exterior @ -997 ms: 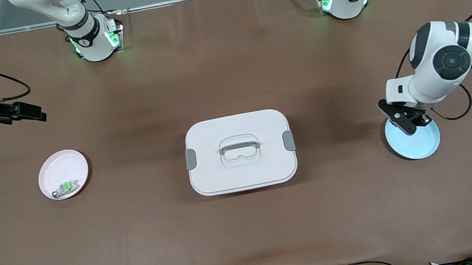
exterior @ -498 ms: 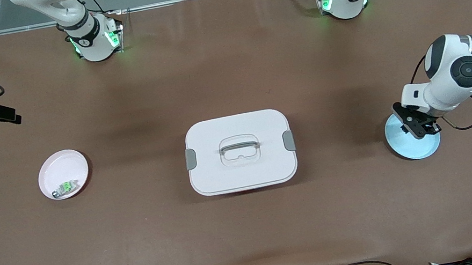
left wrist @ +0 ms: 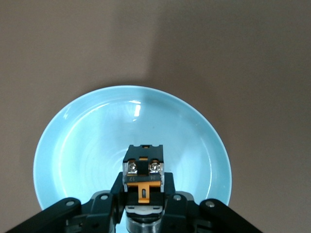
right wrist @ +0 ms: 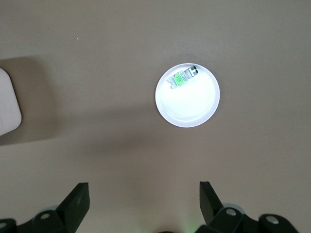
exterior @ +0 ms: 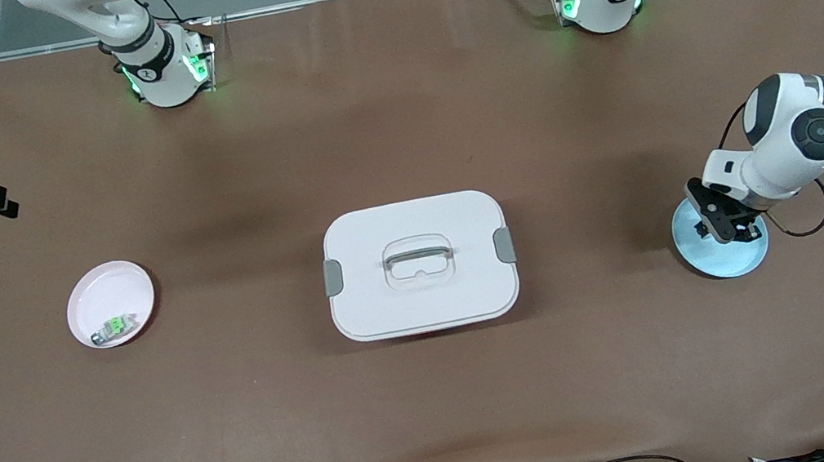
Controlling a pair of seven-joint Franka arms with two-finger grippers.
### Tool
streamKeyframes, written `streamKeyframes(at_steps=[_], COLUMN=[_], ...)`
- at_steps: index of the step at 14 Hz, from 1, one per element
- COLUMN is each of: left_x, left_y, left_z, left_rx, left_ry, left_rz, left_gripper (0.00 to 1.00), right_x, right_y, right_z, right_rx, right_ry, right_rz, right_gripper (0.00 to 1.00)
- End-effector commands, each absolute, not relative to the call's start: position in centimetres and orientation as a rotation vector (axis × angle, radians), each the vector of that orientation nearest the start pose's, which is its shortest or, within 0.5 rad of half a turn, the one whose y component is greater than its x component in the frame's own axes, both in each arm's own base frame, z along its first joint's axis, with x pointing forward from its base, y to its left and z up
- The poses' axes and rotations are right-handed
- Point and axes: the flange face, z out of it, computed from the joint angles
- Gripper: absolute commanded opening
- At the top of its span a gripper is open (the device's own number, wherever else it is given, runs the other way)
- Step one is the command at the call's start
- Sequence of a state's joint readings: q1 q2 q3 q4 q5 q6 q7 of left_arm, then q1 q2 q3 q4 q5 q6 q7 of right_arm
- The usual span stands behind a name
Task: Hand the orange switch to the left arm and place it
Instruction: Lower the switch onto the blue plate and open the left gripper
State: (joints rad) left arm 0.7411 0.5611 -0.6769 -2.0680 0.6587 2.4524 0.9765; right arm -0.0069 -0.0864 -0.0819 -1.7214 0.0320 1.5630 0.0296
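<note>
Brown table (exterior: 440,408) covering runs wide and bare around the white box (exterior: 418,265), which sits at the centre with its grey latches facing either end. At about 3 o'clock from the box, toward the left arm's end, lies a light blue plate (exterior: 731,259); the left tool (exterior: 739,232) hangs just over it, clamped on the orange switch (left wrist: 145,174), whose lower part is hidden between the fingers (left wrist: 115,194). At 9 o'clock from the box, toward the right arm's end, a pink plate (exterior: 103,292) carries a small green-and-clear component (exterior: 115,327) near its rim. The right tool (right wrist: 144,204) waits high over the table edge at that end, jaws spread wide and empty; the front view cuts off most of it. Open brown surface lies on both short sides of the box, between it and each plate.
</note>
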Motion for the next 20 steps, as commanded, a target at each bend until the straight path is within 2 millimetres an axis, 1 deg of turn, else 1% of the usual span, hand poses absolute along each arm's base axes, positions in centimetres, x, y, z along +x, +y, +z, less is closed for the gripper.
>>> streamKeyframes(at_steps=[1, 3, 4, 5, 6, 7, 9, 11, 13, 14, 17, 18, 19, 20], left_x=[58.7, 58.8, 58.8, 58.8, 58.9, 58.9, 59.1, 60.1, 61.3, 62.0, 64.0, 64.5, 65.0, 65.5], left_y=[4.4, 4.5, 4.7, 5.3, 5.4, 5.8, 5.9, 6.2, 6.8, 6.9, 6.0, 5.4, 4.4, 2.5], left_z=[20.9, 20.7, 20.3, 20.3, 20.5, 20.5, 21.0, 22.5, 24.3, 25.2, 29.0, 30.3, 31.9, 33.3], left_rx=[-2.29, -2.273, -2.285, -2.297, -2.295, -2.301, -2.296, -2.3, -2.383, -2.439, -2.595, -2.639, -2.697, -2.751], left_ry=[1.985, 1.991, 1.992, 1.978, 1.972, 1.965, 1.957, 1.925, 1.849, 1.814, 1.699, 1.652, 1.585, 1.521], left_rz=[0.021, 0.023, 0.021, 0.008, -0.017, -0.019, -0.025, -0.049, -0.083, -0.084, -0.077, -0.061, -0.059, -0.067], left_gripper=[0.0, 0.02, 0.1, 0.33, 0.83, 1.0, 1.0, 1.0, 1.0, 1.0, 1.0, 1.0, 1.0, 1.0], right_x=[49.8, 48.3, 48.2, 48.2, 48.2, 48.1, 48.6, 48.7, 48.8, 48.9, 49.0, 49.0, 49.0, 48.9], right_y=[-4.7, -4.5, -4.5, -4.5, -4.5, -4.5, -4.7, -4.8, -4.8, -4.5, -4.7, -4.8, -4.8, -5.3], right_z=[60.0, 59.2, 59.1, 59.1, 59.1, 59.8, 61.0, 62.1, 62.8, 62.6, 62.4, 62.4, 62.5, 62.6], right_rx=[-3.109, -3.108, -3.108, -3.108, -3.107, -3.107, -3.108, -3.109, -3.11, -3.111, -3.114, -3.113, -3.115, -3.115], right_ry=[0.177, 0.172, 0.171, 0.171, 0.173, 0.173, 0.177, 0.177, 0.175, 0.163, 0.004, 0.011, 0.013, 0.027], right_rz=[0.023, -0.013, -0.001, 0.004, 0.025, 0.042, 0.04, 0.004, -0.018, -0.01, -0.008, -0.008, -0.01, -0.013], right_gripper=[1.0, 1.0, 1.0, 1.0, 1.0, 1.0, 1.0, 1.0, 1.0, 1.0, 1.0, 1.0, 1.0, 1.0])
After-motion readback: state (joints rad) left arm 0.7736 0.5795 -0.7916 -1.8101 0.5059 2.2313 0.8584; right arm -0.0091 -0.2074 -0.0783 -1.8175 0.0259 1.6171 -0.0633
